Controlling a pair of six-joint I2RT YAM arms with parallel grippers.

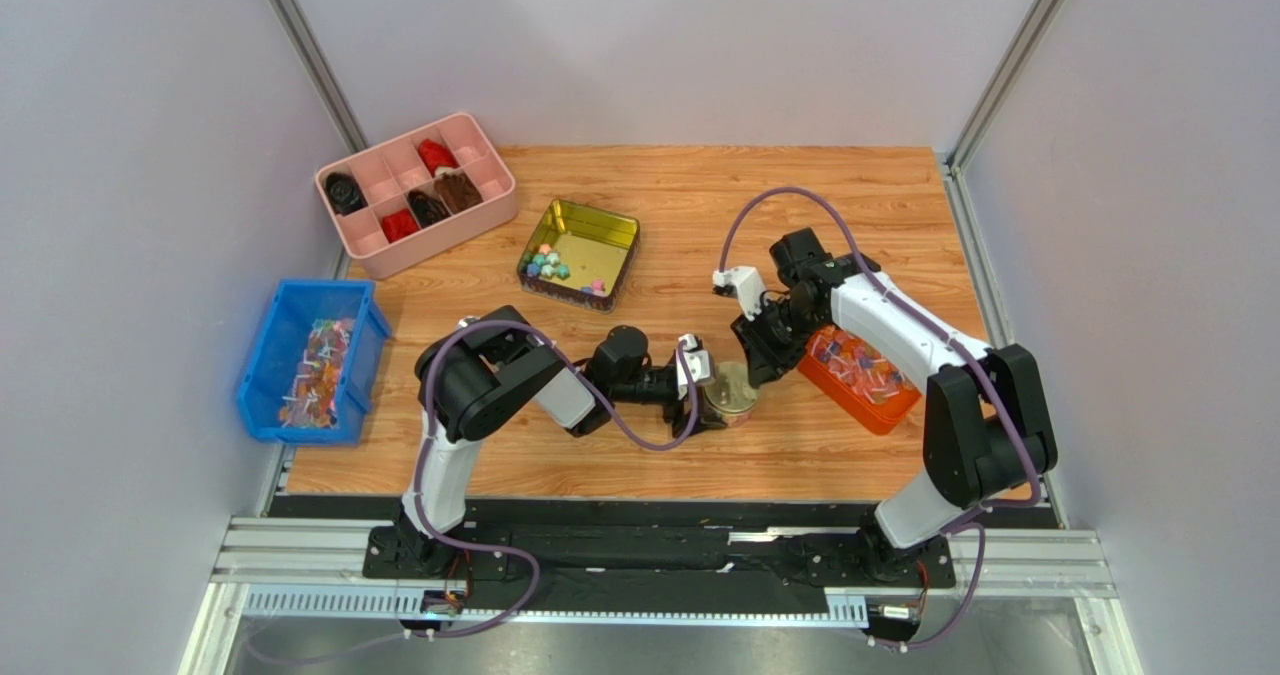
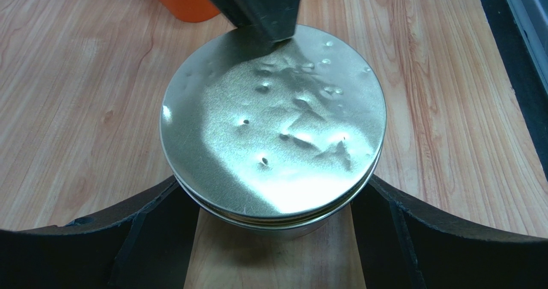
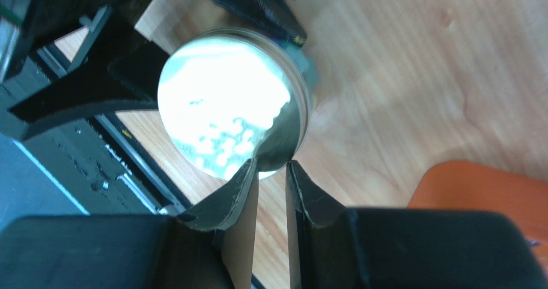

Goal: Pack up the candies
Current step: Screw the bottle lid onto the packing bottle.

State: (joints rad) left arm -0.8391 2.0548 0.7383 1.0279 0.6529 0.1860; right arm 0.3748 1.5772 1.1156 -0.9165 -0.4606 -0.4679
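Status: packing not begun, as far as can be judged. The candies (image 1: 559, 267) lie in an orange bin on the counter (image 1: 661, 195), to the right of the round tin (image 1: 732, 395), and in a blue bin at the far left. In an open square gold tin are small star-shaped pieces in pastel green, pink, blue and yellow, loosely clustered at one side.

The round tin carries its lid (image 2: 273, 122) (dented, shiny metal), so its contents cannot be told.

The left hand (image 2: 273, 185) clamps the round tin's body from both sides. The right hand (image 3: 271, 173), fingers nearly pressed together, pinches the lid's rim.

Remaining, by judgement: lift the lid, transfer the candies, close.
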